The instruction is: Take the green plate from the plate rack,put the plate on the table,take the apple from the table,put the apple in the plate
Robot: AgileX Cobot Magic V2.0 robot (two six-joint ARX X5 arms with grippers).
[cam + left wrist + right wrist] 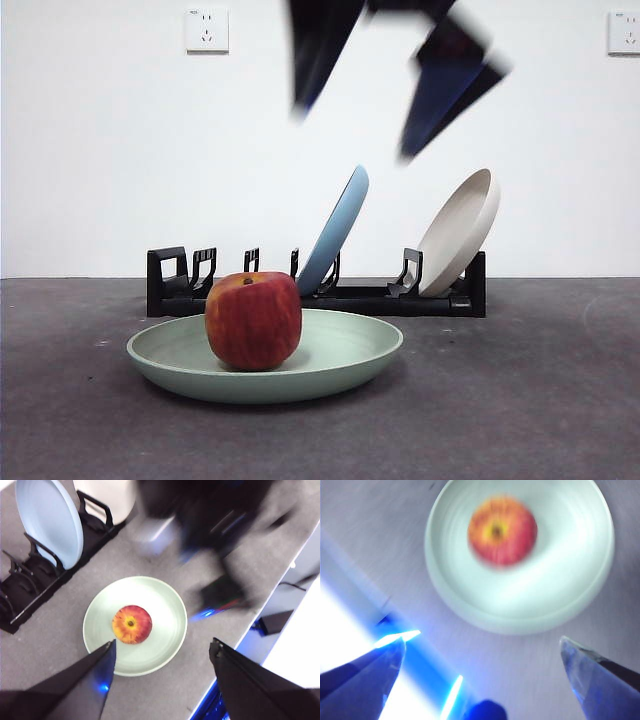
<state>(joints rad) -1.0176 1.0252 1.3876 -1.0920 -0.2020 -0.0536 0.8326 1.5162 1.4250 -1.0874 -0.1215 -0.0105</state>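
Sitting red-yellow apple [253, 320], seemingly upright

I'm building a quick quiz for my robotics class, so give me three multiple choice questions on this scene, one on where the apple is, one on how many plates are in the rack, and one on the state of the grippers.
1. Where is the large red apple with yellow patches?
A. On the bare table
B. In the round pale sage green plate
C. In the rack

2. How many plates stand in the long black slotted plastic plate rack?
A. One
B. Two
C. Three

3. How do the left gripper and right gripper stand?
A. Both open, holding nothing
B. Left shut on the apple
C. Right shut on the plate

Answers:
1 B: the apple rests inside the green plate on the dark grey table.
2 B: only the light blue plate and the beige plate lean in it.
3 A: both wrist views show the jaws spread wide above the plate.
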